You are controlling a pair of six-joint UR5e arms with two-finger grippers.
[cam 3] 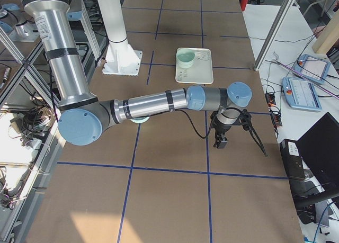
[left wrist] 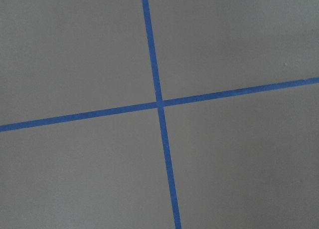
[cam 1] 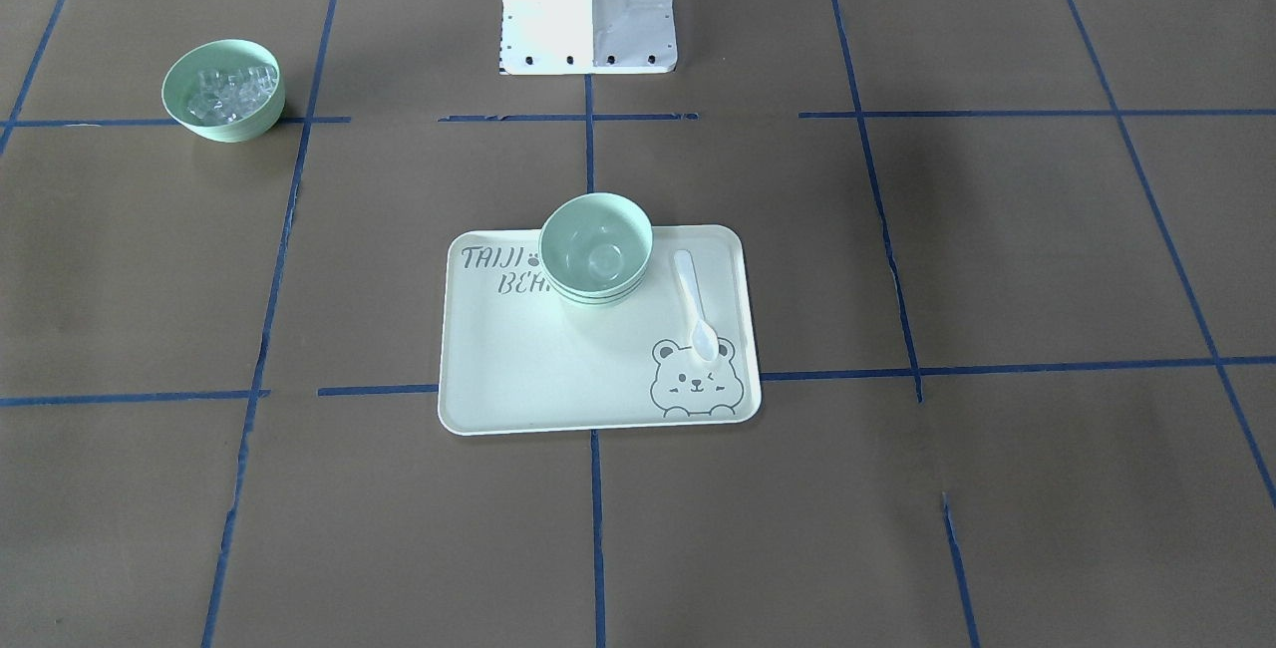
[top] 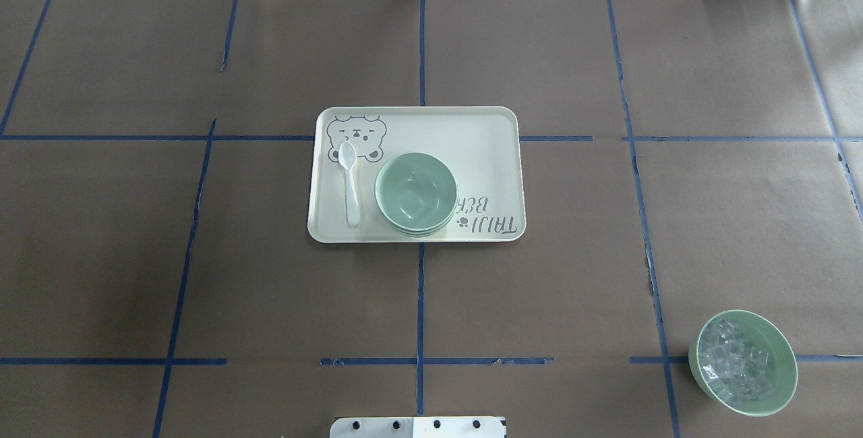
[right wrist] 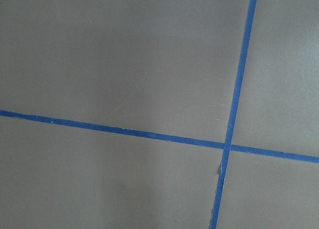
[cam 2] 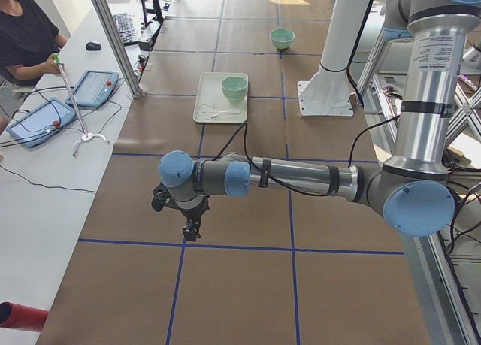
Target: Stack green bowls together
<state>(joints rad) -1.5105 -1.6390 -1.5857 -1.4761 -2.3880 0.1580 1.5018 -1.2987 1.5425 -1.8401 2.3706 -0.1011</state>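
Green bowls (top: 416,194): nested in one upright stack on tray (top: 485,148), desk centre. Stacking looks done; prob. no further move needed. Left gripper (cam 2: 191,226), right gripper (cam 3: 220,141): over desk ends, opening can't tell. Ice-cube bowl (top: 741,362): robot-side right corner.

Bare surface (top: 270,290) surrounds the bear-print tray (top: 485,155) on every side. On the tray, a white spoon (top: 350,182) lies close beside the stacked green bowls (top: 416,193), toward the robot's left. The ice-cube bowl (top: 743,362) stands well apart.
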